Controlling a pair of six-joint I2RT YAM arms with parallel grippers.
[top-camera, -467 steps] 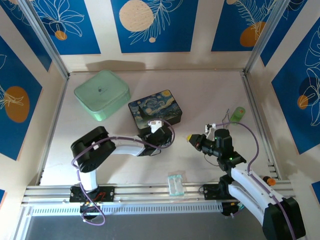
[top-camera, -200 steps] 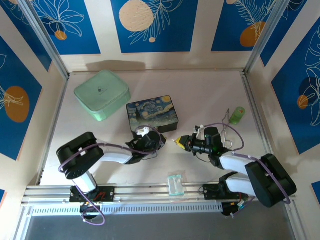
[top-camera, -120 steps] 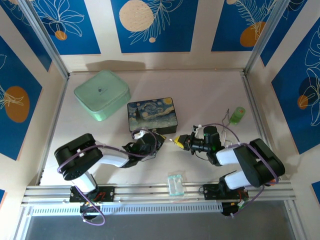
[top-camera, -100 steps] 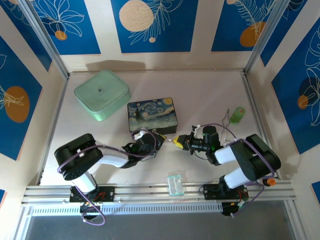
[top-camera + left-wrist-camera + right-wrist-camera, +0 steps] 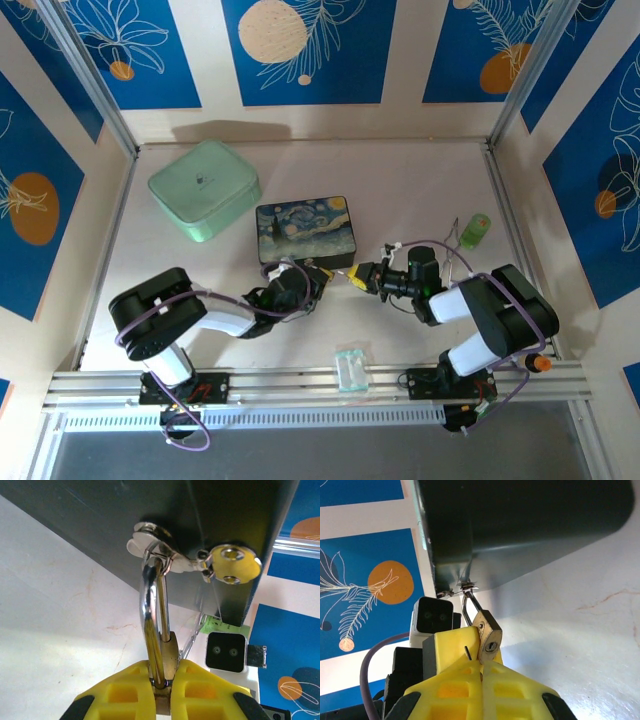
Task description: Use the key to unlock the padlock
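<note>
Left gripper (image 5: 162, 682) clamps padlock (image 5: 487, 631) steady at tin (image 5: 305, 226) hasp; right gripper (image 5: 481, 674), at 3 o'clock, fingers together, faces its keyhole.

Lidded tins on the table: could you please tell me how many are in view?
2: the mint-green tin at the far left, and the starry-night tin near the centre. Nothing suggests another hidden one.

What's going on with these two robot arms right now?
They're trying to unlock a padlock that hangs from the clasp of the tin. The left fingers clamp the padlock's body. The right fingers are shut and sit close up to its keyhole; the key is too small to make out.
</note>
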